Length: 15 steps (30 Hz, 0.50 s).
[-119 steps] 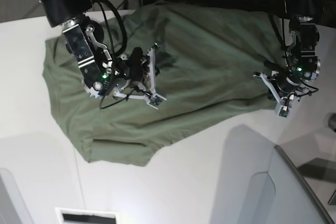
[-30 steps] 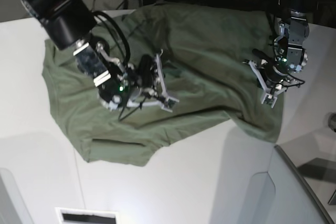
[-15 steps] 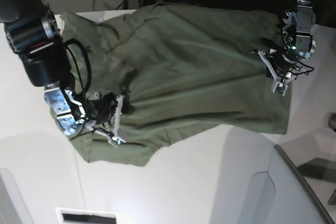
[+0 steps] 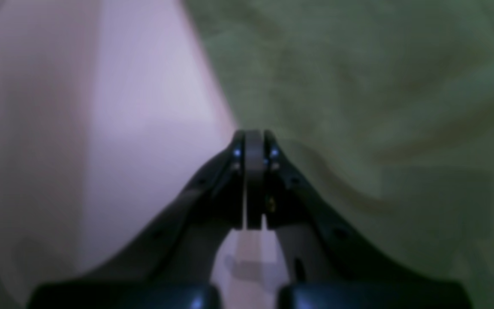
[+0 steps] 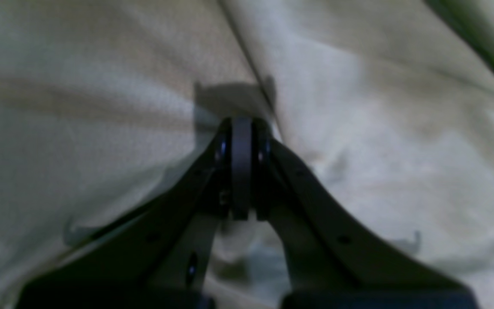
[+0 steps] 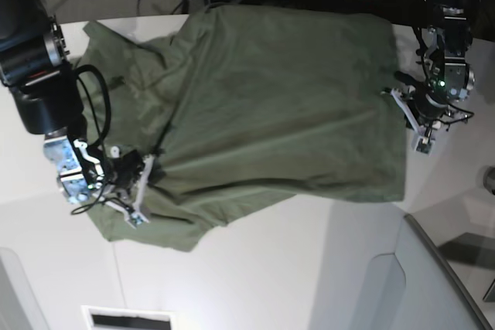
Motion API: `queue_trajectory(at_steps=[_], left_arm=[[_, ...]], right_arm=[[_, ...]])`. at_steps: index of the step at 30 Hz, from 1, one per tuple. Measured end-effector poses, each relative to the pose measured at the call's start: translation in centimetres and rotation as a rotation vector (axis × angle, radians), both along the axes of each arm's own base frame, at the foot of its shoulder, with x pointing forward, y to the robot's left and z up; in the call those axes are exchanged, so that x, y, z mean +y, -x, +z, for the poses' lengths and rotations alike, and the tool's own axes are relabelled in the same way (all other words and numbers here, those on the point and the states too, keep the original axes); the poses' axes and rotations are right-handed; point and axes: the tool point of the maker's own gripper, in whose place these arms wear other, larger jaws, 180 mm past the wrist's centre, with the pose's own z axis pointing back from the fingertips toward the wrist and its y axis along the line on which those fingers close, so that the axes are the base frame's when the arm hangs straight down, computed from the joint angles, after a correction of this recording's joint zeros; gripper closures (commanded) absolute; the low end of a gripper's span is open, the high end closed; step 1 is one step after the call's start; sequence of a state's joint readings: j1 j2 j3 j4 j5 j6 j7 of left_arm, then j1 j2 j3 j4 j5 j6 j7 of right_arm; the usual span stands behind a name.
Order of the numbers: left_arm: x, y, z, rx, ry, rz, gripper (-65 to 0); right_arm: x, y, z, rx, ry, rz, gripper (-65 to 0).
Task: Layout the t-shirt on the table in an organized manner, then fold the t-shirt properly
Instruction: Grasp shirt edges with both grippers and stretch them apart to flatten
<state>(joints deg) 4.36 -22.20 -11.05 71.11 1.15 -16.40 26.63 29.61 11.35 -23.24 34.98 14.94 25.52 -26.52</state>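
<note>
Only the right tool seemingly pinches the t-shirt (image 6: 271, 98) over the white table (image 6: 255, 268).

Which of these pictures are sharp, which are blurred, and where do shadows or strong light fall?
Base view: fairly sharp; the t-shirt evenly lit, soft grey shadows on the table near the front. Left wrist view: blurred; cloth dim, table tinted pinkish, left tool in dark silhouette. Right wrist view: also soft; cloth washed pale by bright light, the right tool casting a small shadow onto it.
</note>
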Motion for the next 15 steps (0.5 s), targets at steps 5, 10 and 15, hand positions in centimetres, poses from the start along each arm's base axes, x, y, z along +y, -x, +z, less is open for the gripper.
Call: queue_trajectory(at_steps=[5,10,15], left_arm=[[0.0,-2.0,0.6,-0.030,0.011,0.008,0.0],[-0.8,-2.3,0.4,-0.032,0.028,0.013,0.0],[-3.9,-1.3,-1.4,-0.011,0.091,0.008,0.0]], right_arm=[[-4.5,-2.7,1.3,-0.098,0.045,-0.197,-2.3],[-5.2,-3.3,1.9,-0.116,0.043,-0.202,-2.1],[-1.3,-4.2,5.1,-0.185,-0.012,-0.090,-1.8]])
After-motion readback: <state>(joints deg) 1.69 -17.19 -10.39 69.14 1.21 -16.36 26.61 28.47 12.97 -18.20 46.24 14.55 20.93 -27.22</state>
